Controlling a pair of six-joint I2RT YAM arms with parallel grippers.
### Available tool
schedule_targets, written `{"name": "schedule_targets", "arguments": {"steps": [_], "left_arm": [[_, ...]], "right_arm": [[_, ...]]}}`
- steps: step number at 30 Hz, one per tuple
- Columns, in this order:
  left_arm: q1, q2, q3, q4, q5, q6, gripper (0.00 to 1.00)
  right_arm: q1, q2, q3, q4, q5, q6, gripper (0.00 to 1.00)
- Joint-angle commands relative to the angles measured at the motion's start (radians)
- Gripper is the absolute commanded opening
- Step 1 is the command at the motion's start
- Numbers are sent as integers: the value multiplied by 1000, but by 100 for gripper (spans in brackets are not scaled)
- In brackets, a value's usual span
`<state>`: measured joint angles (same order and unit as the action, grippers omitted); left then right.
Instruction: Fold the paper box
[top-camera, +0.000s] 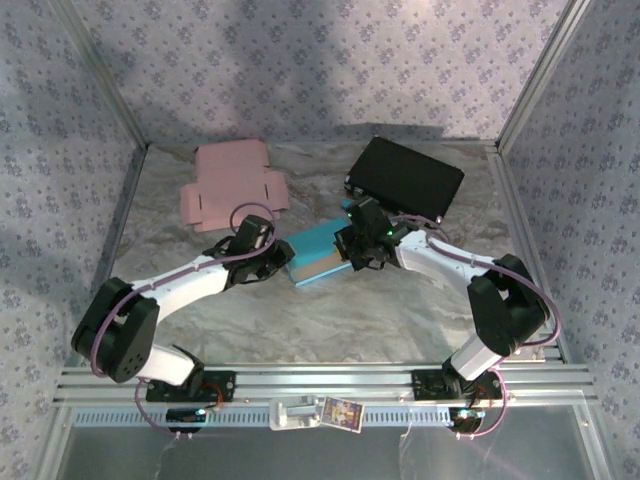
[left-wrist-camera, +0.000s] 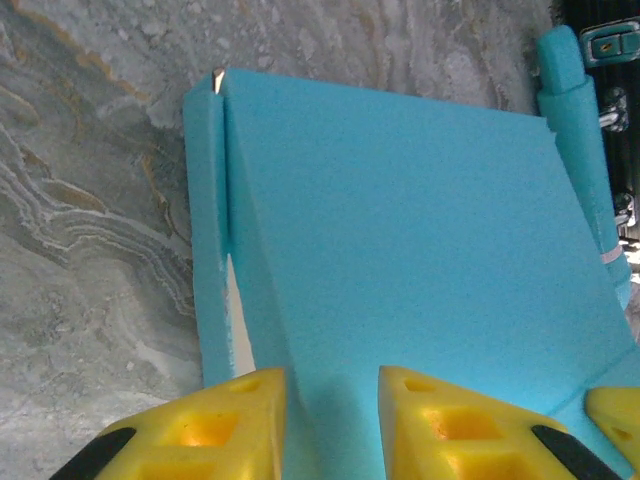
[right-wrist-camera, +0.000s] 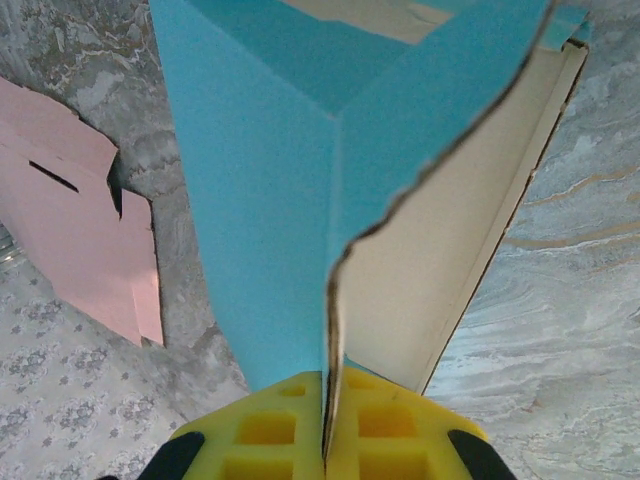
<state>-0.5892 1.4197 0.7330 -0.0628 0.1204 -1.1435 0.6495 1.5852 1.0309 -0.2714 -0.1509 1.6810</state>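
Two sets of jaws at one blue paper box (top-camera: 315, 257), mid-surface (top-camera: 330, 325) between the arms: right jaws pressed together on the thin edge of a raised flap, left jaws partly apart over a broad blue panel. Likely light, thin card, stiff across each panel yet quick to crease or tear at a raw edge, so best pinched gently at a flap's rim close to a fold line, never mid-panel. Well apart at the far left, a flat pink blank (top-camera: 228, 185).
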Motion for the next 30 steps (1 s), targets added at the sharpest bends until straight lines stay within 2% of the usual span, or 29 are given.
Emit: {"name": "schedule_targets", "arguments": {"steps": [1, 4, 11, 13, 16, 20, 22, 25, 27, 30], "left_arm": [[2, 7, -8, -9, 17, -1, 29], [1, -9, -12, -34, -10, 4, 30], [1, 39, 6, -8, 32, 13, 26], [1, 37, 10, -32, 13, 32, 23], [2, 37, 23, -86, -4, 83, 20], [8, 40, 19, -89, -4, 109, 18], [7, 44, 20, -87, -3, 113, 17], [7, 52, 27, -93, -4, 120, 16], [8, 59, 32, -96, -1, 129, 16], [8, 71, 43, -102, 4, 141, 16]], "right_arm": [[6, 22, -15, -28, -11, -14, 5], [7, 28, -12, -30, -13, -15, 5], [15, 45, -13, -37, -35, -15, 5], [15, 45, -14, -48, -43, -21, 8], [5, 36, 5, -104, -60, -88, 19], [-19, -3, 109, -360, -18, -350, 47], [-28, -26, 152, -499, 31, -506, 55], [-52, -67, 210, -670, 94, -672, 57], [-105, -92, 204, -676, 119, -801, 56], [-182, -62, 241, -602, 86, -979, 55]]}}
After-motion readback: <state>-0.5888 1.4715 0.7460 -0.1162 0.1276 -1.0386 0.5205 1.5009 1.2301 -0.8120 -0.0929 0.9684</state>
